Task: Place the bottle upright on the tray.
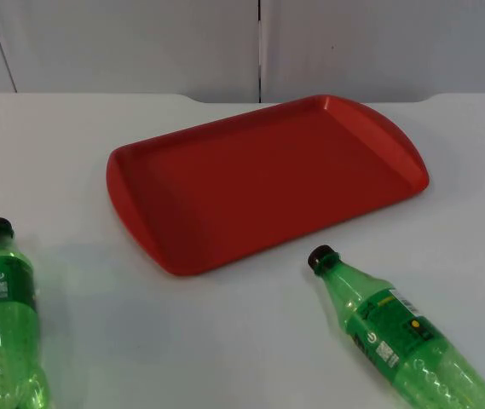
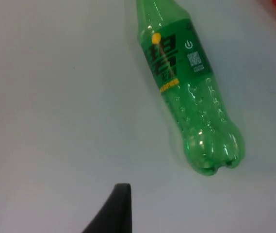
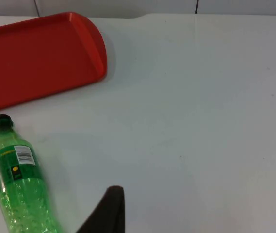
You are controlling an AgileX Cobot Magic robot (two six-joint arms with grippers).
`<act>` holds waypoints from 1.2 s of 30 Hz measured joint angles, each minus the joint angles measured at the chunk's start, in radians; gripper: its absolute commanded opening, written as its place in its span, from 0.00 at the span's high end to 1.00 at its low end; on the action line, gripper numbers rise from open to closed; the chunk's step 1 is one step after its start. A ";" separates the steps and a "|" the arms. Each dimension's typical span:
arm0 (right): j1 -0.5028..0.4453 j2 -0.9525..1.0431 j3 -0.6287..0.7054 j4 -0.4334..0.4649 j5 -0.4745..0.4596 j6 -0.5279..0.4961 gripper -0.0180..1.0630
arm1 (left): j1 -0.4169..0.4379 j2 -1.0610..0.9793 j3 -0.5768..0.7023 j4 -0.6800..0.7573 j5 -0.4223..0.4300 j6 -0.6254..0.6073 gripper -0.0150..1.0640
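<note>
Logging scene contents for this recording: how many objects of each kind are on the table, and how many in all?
Green bottles: 2, both lying on their sides on the white table, the left bottle and the right bottle.
Red trays: 1, the tray, with nothing on it.
Total: 3.

The tray point(image 1: 225, 183) sat mid-tabletop point(image 1: 242, 341). One bottle point(image 1: 3, 324) lay on its side nearer and to its left, another bottle point(image 1: 395, 336) nearer and right, both apart from it.
</note>
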 measured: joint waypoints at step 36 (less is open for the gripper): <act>0.000 0.000 0.000 0.000 0.000 -0.004 0.04 | -0.023 0.646 -0.148 0.015 -0.257 -0.201 0.01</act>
